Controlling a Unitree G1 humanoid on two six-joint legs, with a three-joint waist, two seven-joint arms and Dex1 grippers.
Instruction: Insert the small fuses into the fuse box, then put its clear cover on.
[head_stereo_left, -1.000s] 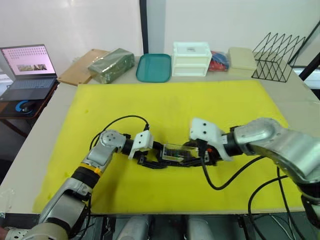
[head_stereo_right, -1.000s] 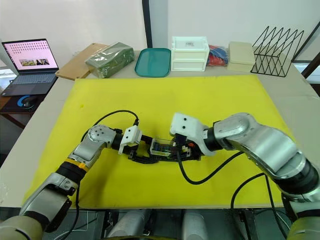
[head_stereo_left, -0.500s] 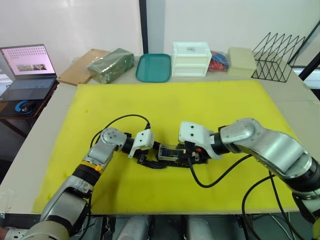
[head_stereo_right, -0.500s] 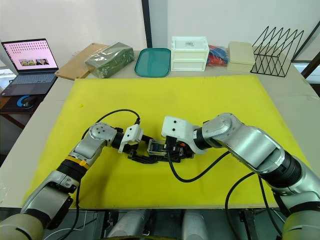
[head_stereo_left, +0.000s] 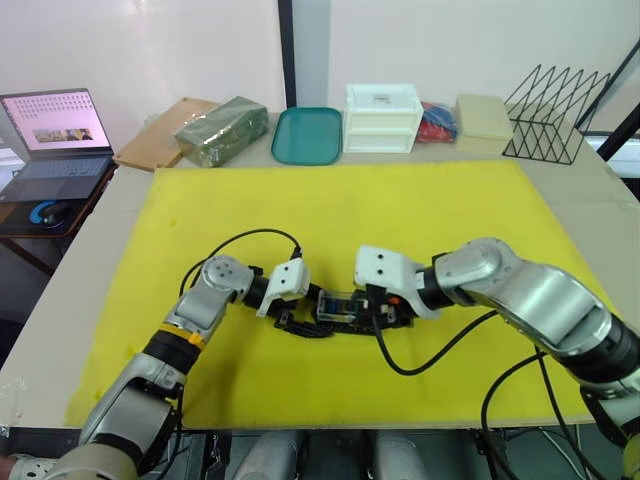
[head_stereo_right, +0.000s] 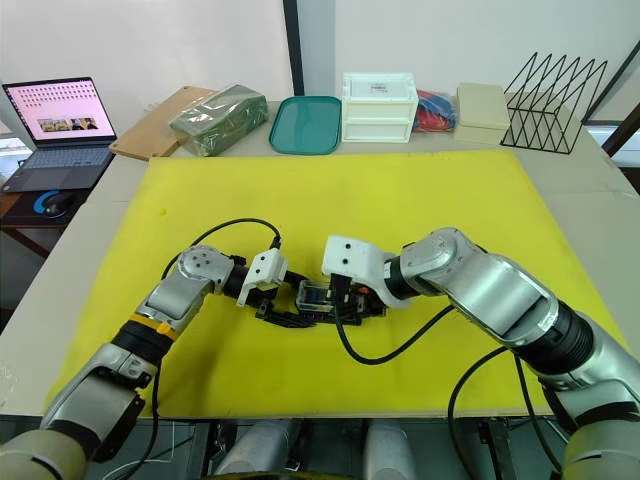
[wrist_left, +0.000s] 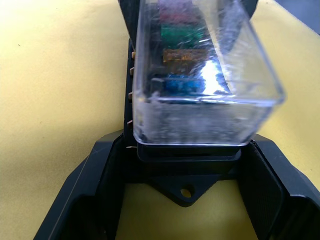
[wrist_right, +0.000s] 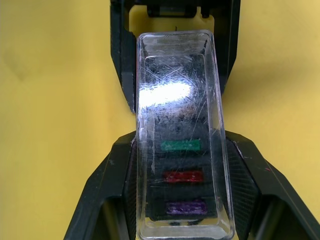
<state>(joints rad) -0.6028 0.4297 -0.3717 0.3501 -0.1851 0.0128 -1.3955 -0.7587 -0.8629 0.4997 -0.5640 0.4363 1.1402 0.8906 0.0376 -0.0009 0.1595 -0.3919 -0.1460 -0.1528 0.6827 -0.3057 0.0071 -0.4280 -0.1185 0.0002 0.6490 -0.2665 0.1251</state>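
The black fuse box (wrist_left: 186, 167) lies on the yellow mat (head_stereo_left: 350, 205), between my two grippers. The clear cover (wrist_right: 177, 100) sits over it, slightly tilted in the left wrist view. Through it I see small fuses: green (wrist_right: 181, 145), red (wrist_right: 184, 176), purple (wrist_right: 185, 206), also amber (wrist_left: 187, 54) and blue (wrist_left: 187, 85). My left gripper (head_stereo_left: 298, 318) is shut on the box's left end, one finger (wrist_left: 95, 190) against each side. From the right, my right gripper (head_stereo_right: 350, 305) is shut on the cover, its fingers (wrist_right: 110, 185) pressed against the long sides.
Along the back edge stand a teal tray (head_stereo_left: 307, 135), a white drawer unit (head_stereo_left: 382, 118), a beige box (head_stereo_left: 485, 115) and a wire rack (head_stereo_left: 555, 110). A green packet (head_stereo_left: 222, 130), a wooden board (head_stereo_left: 165, 145) and a laptop (head_stereo_left: 55, 135) are at the far left.
My right gripper has slid left with the clear cover, bringing it further over the fuse box. The left gripper and the box have stayed put.
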